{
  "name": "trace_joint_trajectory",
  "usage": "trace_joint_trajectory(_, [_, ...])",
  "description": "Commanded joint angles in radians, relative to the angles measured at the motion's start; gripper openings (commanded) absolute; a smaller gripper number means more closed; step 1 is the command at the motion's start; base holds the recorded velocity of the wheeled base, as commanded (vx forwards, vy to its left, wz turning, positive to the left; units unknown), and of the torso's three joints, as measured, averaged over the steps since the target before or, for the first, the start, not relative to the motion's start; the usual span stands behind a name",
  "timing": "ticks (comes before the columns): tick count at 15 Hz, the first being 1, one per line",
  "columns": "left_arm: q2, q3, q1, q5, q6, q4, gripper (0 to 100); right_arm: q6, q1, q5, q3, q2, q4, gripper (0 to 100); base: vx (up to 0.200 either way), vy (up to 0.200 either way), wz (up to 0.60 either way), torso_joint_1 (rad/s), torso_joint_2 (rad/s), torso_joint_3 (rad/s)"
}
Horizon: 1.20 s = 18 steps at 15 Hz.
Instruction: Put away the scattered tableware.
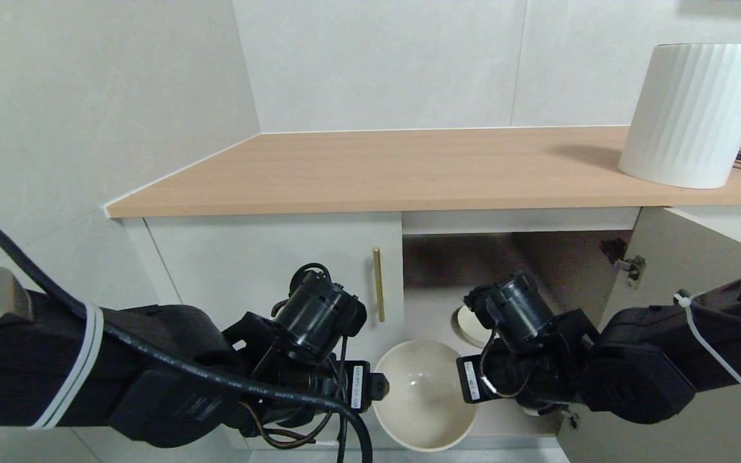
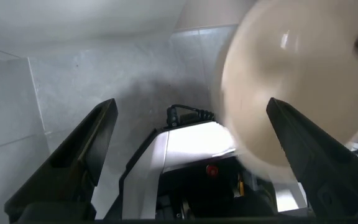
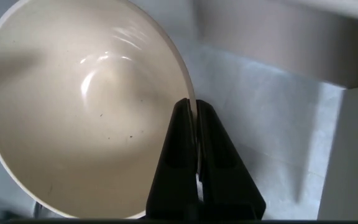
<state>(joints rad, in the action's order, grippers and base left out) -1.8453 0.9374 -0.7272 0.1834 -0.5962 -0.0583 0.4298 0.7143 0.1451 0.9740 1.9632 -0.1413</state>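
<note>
Since my right claw [image 3: 193, 118] is pinched tight on the rim of the bowl [image 1: 423, 399] — one finger inside, one outside — the bowl hangs tilted, mouth up, just in front of the open cabinet [image 1: 538, 257]. My left claw [image 2: 191, 106] gapes wide with nothing in it, close at the bowl's far side; I judge it has let go of the load. A plate [image 1: 470, 325] lies in the cabinet, so the bowl likely goes on top of it. A rim pinch is thin — a knock on the cabinet frame could twist it loose.
</note>
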Motion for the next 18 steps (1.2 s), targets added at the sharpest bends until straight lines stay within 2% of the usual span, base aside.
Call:
trace_joint_trajectory(1, [0.005,0.0,0.0,0.001,-0.001,0.0,100,0.012,-0.062,0.002,-0.008,0.029,-0.018,0,0.0,0.0,0.0,0.0,0.0,0.0])
trace_joint_trajectory(2, [0.005,0.0,0.0,0.001,-0.001,0.0,100,0.018,-0.078,0.002,-0.008,0.031,-0.021,0,0.0,0.0,0.0,0.0,0.0,0.0])
trace_joint_trajectory(3, [0.009,0.0,0.0,0.001,-0.001,0.0,100,0.037,-0.13,0.002,0.0,0.049,-0.026,0,0.0,0.0,0.0,0.0,0.0,0.0])
trace_joint_trajectory(6, [0.017,0.0,0.0,-0.001,-0.001,-0.002,100,0.056,-0.188,0.014,-0.005,0.131,-0.198,0,0.0,0.0,0.0,0.0,0.0,0.0])
trace_joint_trajectory(9, [0.018,0.0,0.0,0.001,-0.001,-0.002,100,0.096,-0.239,0.094,0.022,0.2,-0.305,0,0.0,0.0,0.0,0.0,0.0,0.0])
trace_joint_trajectory(18, [0.017,-0.002,0.002,0.001,0.001,-0.002,100,0.109,-0.355,0.126,0.147,0.293,-0.31,0,0.0,0.0,0.0,0.0,0.0,0.0])
